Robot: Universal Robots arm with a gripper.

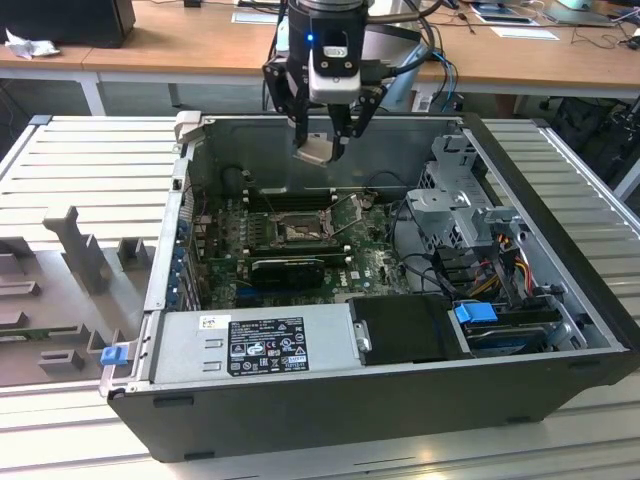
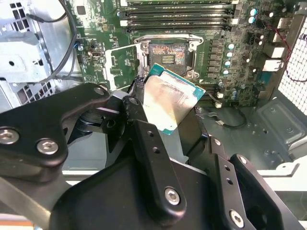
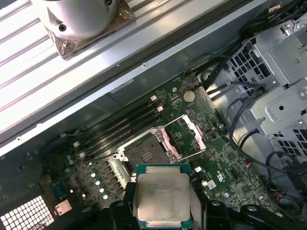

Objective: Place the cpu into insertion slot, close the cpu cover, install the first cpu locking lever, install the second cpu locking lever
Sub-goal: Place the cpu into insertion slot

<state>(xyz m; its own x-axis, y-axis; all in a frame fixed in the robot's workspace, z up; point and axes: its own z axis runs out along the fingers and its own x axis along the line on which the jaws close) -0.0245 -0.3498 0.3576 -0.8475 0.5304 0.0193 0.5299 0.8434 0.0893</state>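
The tool (image 1: 322,145) pinches the cpu (image 3: 161,196) and holds it in the air above the insertion slot (image 3: 146,151), which is empty inside the open computer case (image 1: 300,400). The cpu cover (image 3: 196,135) stands flipped open, so by my judgement none of the four steps is finished.

Open computer case (image 1: 350,420), power supply (image 1: 250,345), wooden desk (image 1: 180,40)

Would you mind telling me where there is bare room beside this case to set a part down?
Bare: the slatted table on the exterior view's right of the case. Crowded: that view's left, with grey moulded fixtures; inside, cables beside the drive cage.
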